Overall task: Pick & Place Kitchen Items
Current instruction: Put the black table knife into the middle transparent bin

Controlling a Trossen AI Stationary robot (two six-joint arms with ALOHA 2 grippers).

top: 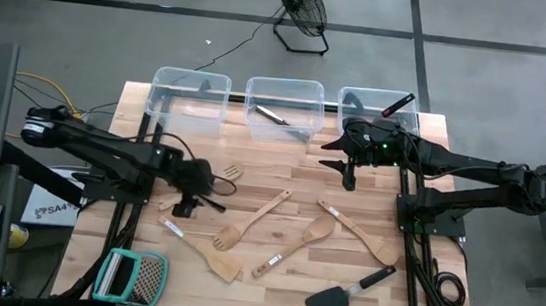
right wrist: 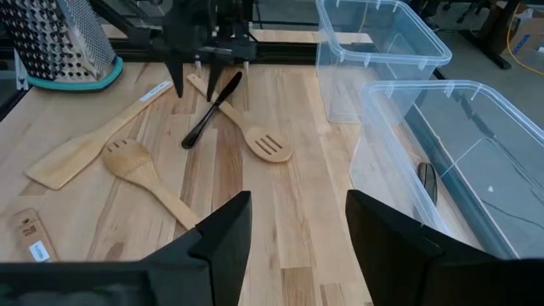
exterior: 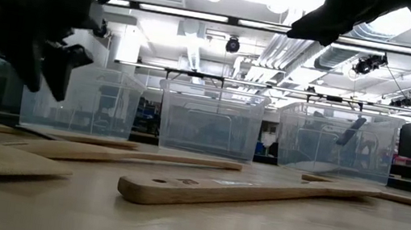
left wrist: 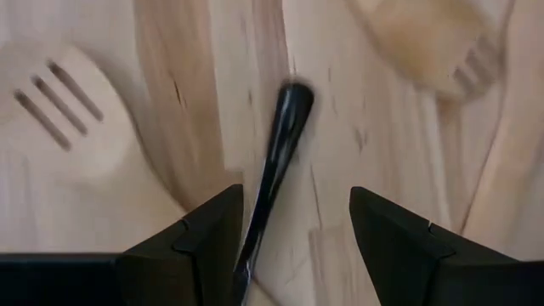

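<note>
Clear bins [top: 282, 107], black utensil [top: 274, 116] inside

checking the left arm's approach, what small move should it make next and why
Probably lower straight down and close. The left gripper hangs open over the thin black utensil handle, which lies between its fingers on the wooden table, not yet gripped.

Pale wooden table [top: 281, 174], wooden utensils [top: 278, 206], black spatula [top: 344, 295], teal-framed grater [top: 130, 278], three clear bins [top: 283, 106]

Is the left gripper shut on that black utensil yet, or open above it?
Open. The left gripper has both fingers spread, and the black utensil lies on the table between them, ungripped.
</note>
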